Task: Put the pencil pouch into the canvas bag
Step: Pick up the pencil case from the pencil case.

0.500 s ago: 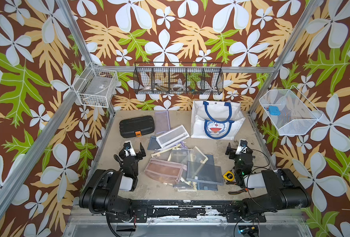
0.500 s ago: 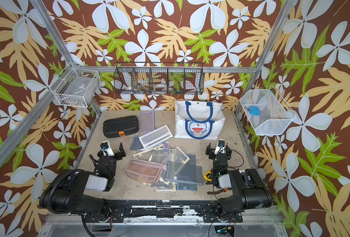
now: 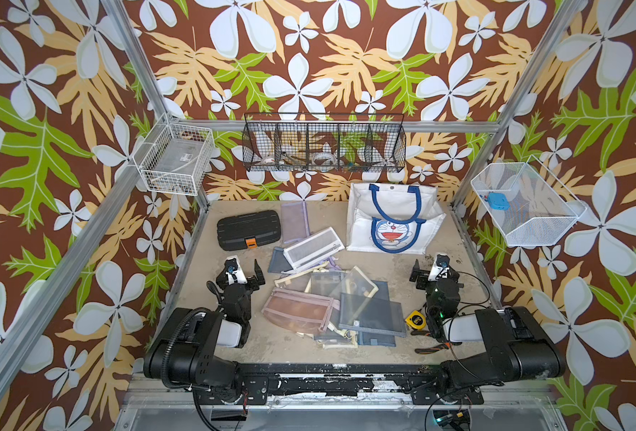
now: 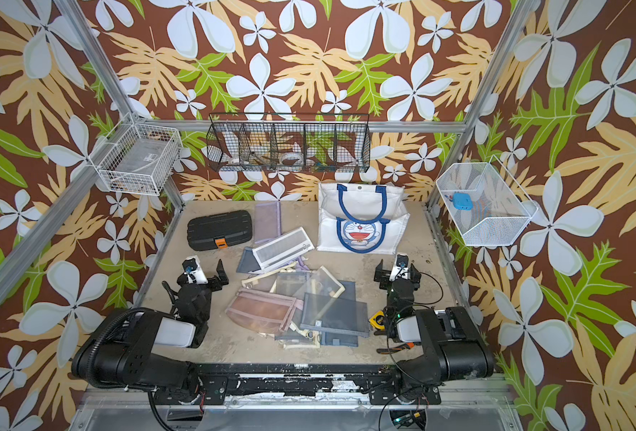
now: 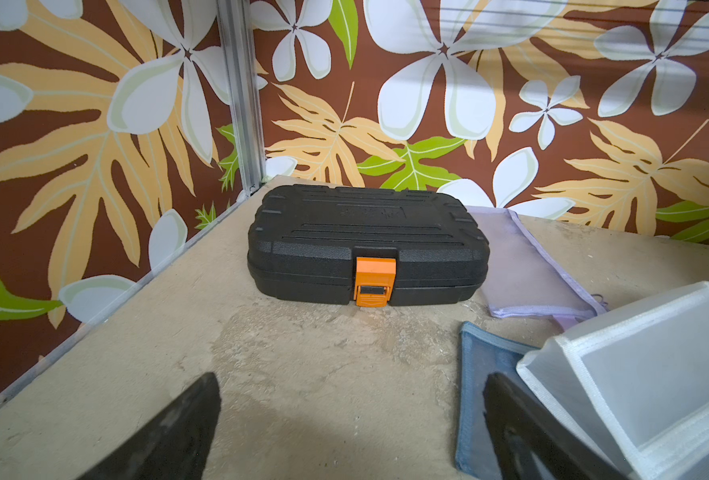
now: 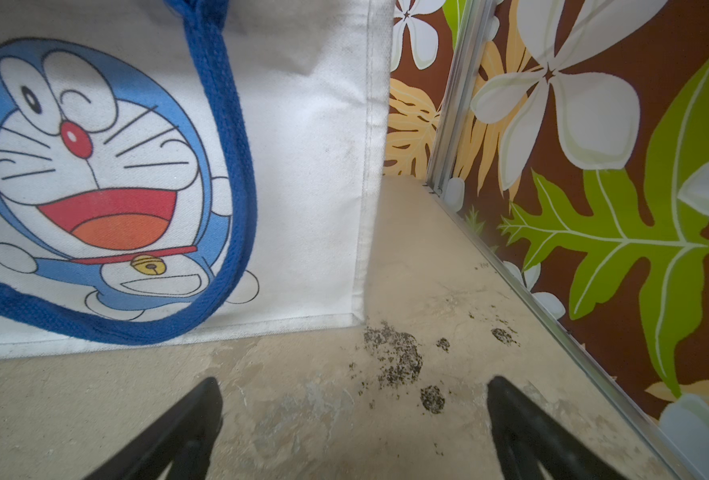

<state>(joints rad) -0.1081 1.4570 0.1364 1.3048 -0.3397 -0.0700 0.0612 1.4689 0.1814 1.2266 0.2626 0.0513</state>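
Pencil pouches (image 3: 372, 313), zipped mesh ones in a loose heap, covered the middle of the sandy table (image 3: 383, 268), and which of them was the one wanted could not be told. All of them lay outside the bag. The canvas bag (image 3: 395, 203) stood at the back of the table, right of centre. Its blue handle drooped over the cartoon face, and it stood apart from the heap. The right wrist view showed its front panel (image 6: 303, 166) close ahead.

The black case (image 3: 249, 229) lay shut at the back left with its orange latch toward the arms. A lilac pouch (image 3: 295, 222) lay just beside it. In front of those, a boxy white pouch (image 3: 314, 248) rested partly on a blue-grey pouch (image 3: 277, 259). A pink pouch (image 3: 296, 309) lay at the heap's near left edge.

The left gripper (image 3: 243, 268) hung low over bare table left of the heap. Its jaws were spread wide with nothing between them. In its wrist view (image 5: 350, 386), one finger (image 5: 523, 424) overlapped the blue-grey pouch, and contact could not be judged. The right gripper (image 3: 434, 270) sat before the bag, apart from it, jaws likewise wide and empty (image 6: 353, 386).

A yellow tape measure (image 3: 416, 320) lay at the heap's right edge. Pliers (image 3: 432, 349) lay near it, beside the right arm.
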